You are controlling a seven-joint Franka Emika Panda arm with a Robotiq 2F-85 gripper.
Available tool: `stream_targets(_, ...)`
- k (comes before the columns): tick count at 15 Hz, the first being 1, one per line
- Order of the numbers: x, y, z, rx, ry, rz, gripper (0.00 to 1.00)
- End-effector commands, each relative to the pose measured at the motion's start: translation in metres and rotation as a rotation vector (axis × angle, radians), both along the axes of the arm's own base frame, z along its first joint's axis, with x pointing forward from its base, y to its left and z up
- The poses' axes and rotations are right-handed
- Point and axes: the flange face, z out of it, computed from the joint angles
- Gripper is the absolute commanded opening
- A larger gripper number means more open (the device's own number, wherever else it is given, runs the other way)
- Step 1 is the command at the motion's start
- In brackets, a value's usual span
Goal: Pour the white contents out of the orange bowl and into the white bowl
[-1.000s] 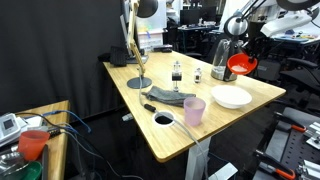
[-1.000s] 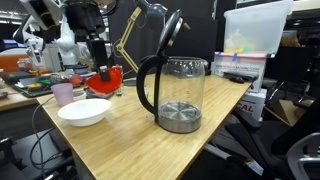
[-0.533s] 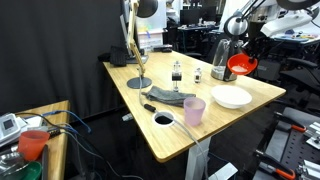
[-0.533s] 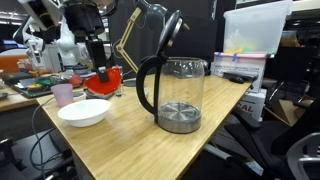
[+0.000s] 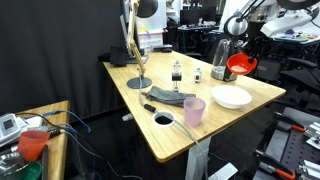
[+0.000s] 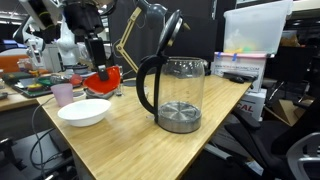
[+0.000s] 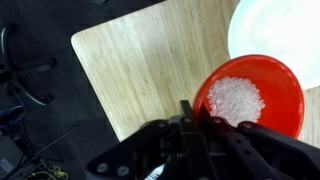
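The orange bowl holds a heap of white granules. My gripper is shut on its rim and holds it in the air, tilted to one side. In both exterior views the orange bowl hangs above and just behind the white bowl, which rests on the wooden table. In the wrist view the white bowl shows at the top right corner, partly covered by the orange bowl.
A translucent pink cup, a grey cloth, small bottles and a lamp base stand on the table. A glass kettle stands near the bowls. A red-orange cup with wires sits on a side table.
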Motion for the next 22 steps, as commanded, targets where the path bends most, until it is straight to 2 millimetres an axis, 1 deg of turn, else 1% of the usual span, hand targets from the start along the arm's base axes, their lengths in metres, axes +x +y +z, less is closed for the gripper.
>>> stream_targets(1,-0.001,0.011,0.010,-0.044,0.019,0.071,0.02)
stream_targets(3,-0.002,0.019,0.013,-0.122,0.034,0.115,0.02)
stream_targets(5,-0.002,0.028,0.010,-0.171,0.062,0.151,0.02)
stream_targets(10,-0.003,0.068,-0.009,-0.234,0.127,0.257,0.02)
stream_targets(13,-0.003,0.084,-0.021,-0.291,0.125,0.293,0.02)
stream_targets(16,-0.005,0.086,-0.037,-0.384,0.133,0.294,0.02)
stream_targets(20,-0.009,0.088,-0.059,-0.456,0.150,0.298,0.02)
stream_targets(22,-0.009,0.092,-0.066,-0.477,0.148,0.300,0.02)
